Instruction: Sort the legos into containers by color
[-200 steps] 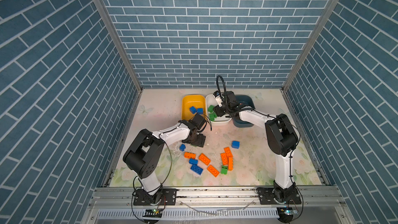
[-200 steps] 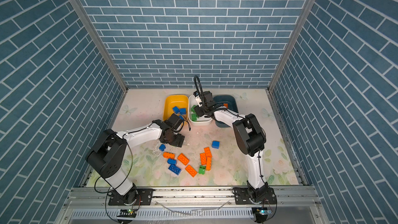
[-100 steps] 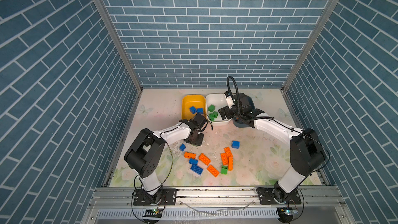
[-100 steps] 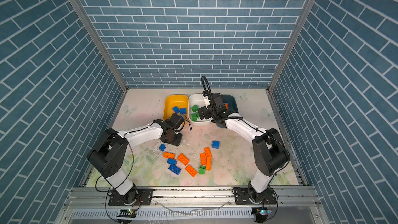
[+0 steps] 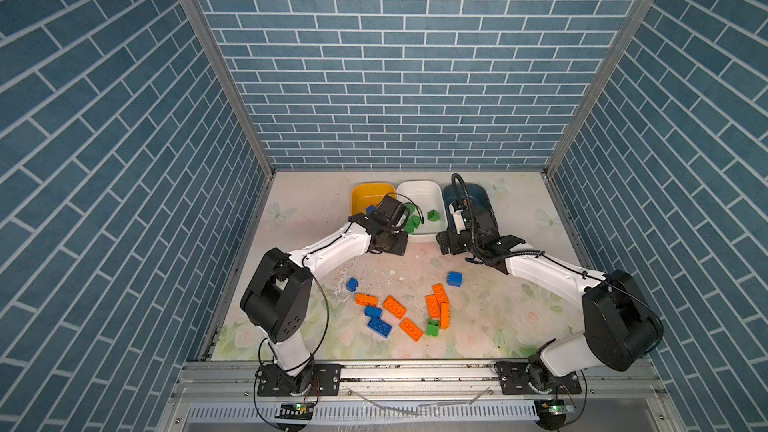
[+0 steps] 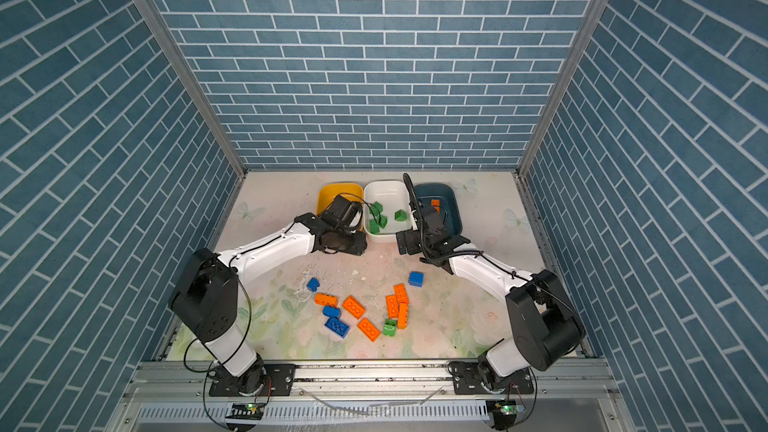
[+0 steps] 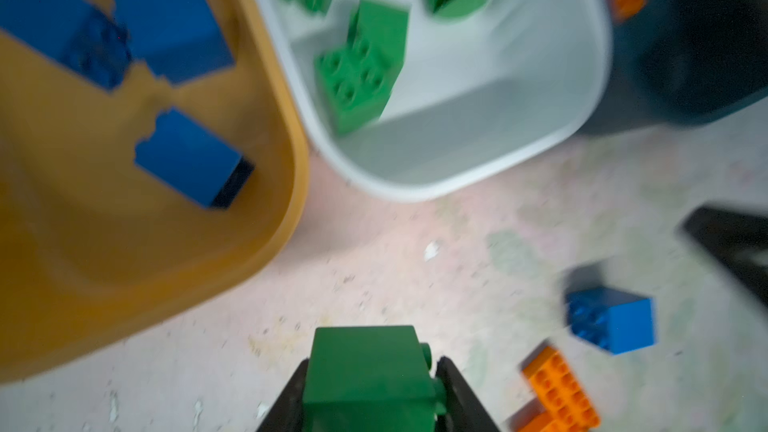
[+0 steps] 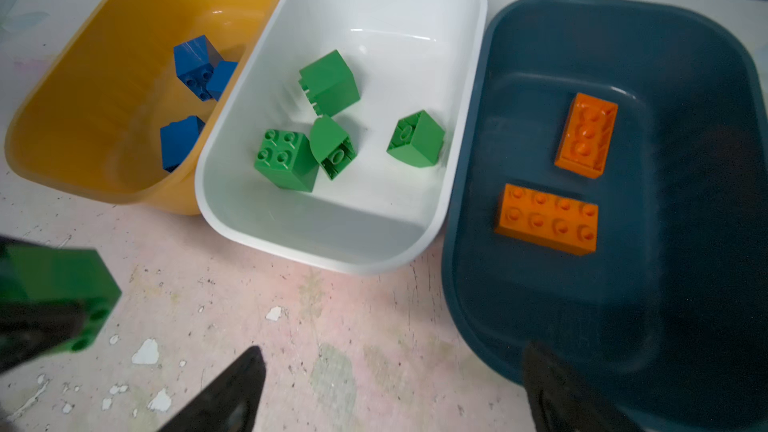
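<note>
I see the right gripper (image 8: 395,367) has backed off the white tub (image 8: 340,243), wide and empty. The left gripper (image 5: 390,241) holds a green brick (image 7: 365,371), which I judge is bound for that tub's greens.

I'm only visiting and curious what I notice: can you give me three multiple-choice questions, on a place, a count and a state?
1. Which colour is the tub standing between the other two? A yellow, B white, C dark teal.
2. How many orange bricks lie in the dark teal tub? A two, B five, C none.
3. What is the left tool doing? A open and empty, B shut on a green brick, C shut on an orange brick.
Answers: 1 B: the white tub sits between the yellow tub and the teal one. 2 A: two lie there. 3 B: the brick sits between its jaws.
</note>
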{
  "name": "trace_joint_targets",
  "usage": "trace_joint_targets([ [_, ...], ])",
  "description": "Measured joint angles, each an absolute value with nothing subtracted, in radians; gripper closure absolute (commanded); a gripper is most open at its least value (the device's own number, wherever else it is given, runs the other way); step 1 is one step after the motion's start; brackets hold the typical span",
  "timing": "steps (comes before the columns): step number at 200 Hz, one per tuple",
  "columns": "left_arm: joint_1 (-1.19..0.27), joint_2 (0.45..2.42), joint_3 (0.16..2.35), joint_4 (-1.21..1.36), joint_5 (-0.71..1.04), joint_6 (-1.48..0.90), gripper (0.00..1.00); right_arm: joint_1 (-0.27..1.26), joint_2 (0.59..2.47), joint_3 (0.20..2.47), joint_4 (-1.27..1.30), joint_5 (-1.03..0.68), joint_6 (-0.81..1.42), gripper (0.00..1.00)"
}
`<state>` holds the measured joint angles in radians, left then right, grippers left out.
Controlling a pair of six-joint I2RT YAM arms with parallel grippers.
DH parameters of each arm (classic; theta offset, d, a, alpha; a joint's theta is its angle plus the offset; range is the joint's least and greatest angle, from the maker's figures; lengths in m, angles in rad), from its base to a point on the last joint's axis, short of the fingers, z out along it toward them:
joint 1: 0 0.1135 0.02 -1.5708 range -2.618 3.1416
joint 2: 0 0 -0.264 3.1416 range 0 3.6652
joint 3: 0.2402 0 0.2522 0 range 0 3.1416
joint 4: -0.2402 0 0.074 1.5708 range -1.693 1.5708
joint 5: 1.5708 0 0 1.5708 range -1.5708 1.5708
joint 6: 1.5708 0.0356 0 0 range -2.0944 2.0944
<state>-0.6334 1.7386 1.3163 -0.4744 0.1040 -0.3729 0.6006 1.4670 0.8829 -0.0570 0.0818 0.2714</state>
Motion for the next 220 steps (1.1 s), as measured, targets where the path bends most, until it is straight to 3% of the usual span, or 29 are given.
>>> trace_joint_targets([
  [54, -0.632, 2.039, 1.701, -0.406, 0.097, -0.453, 0.62, 0.599, 1.314, 0.757, -0.018, 0.101, 0.333, 0.07],
  [89, -0.622, 2.234, 1.914, -0.435, 0.097, -0.48, 0.58, 0.599, 1.209, 0.687, -0.036, 0.027, 0.317, 0.1],
  [113, -0.619, 2.334, 2.051, -0.47, 0.089, -0.492, 0.48, 0.599, 1.155, 0.646, -0.054, -0.026, 0.319, 0.12],
  [137, -0.619, 2.373, 2.119, -0.493, 0.087, -0.512, 0.23, 0.599, 1.133, 0.62, -0.104, -0.049, 0.364, 0.12],
  [172, -0.619, 2.362, 2.113, -0.496, 0.088, -0.535, 0.15, 0.607, 1.159, 0.612, -0.187, -0.102, 0.436, 0.22],
  [220, -0.619, 2.239, 1.957, -0.46, 0.103, -0.548, 0.04, 0.75, 1.25, 0.62, -0.314, -0.121, 0.527, 0.24],
])
